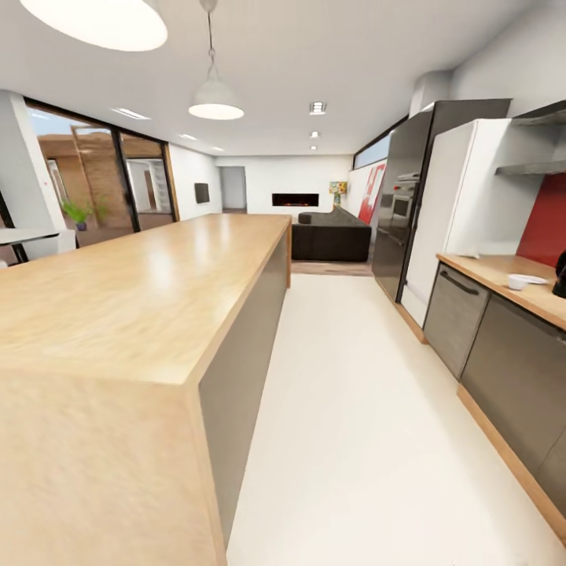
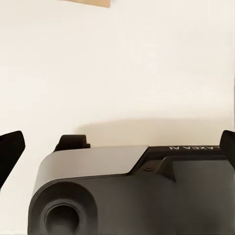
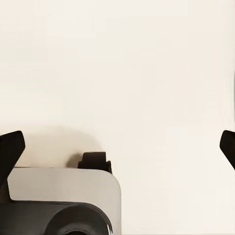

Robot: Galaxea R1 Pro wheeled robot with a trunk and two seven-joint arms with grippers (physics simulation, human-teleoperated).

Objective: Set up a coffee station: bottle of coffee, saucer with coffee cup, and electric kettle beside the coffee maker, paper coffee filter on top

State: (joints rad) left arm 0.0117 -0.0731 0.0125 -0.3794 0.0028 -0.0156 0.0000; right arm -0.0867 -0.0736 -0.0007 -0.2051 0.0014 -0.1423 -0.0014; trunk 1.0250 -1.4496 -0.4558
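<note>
From the head camera you look down a kitchen aisle: the big wooden island block (image 1: 134, 306) at left, the kitchen countertop (image 1: 503, 277) across the aisle from it; on that light-wood top sit the saucer (image 1: 525, 279) and a dark object cut off at the frame edge. Each wrist camera faces pale floor (image 3: 122, 73) over the robot's grey base (image 2: 122, 196); the left gripper (image 2: 117, 147) and right gripper (image 3: 117, 147) hang with black fingertips spread wide, holding nothing.

The left gripper (image 2: 117, 147) hangs over pale cream floor (image 2: 117, 63), its dark jaws spread wide at either edge. Beneath them sits the robot's grey-and-black base (image 2: 122, 196). A wood-coloured strip (image 2: 90, 2) touches the far edge.
</note>
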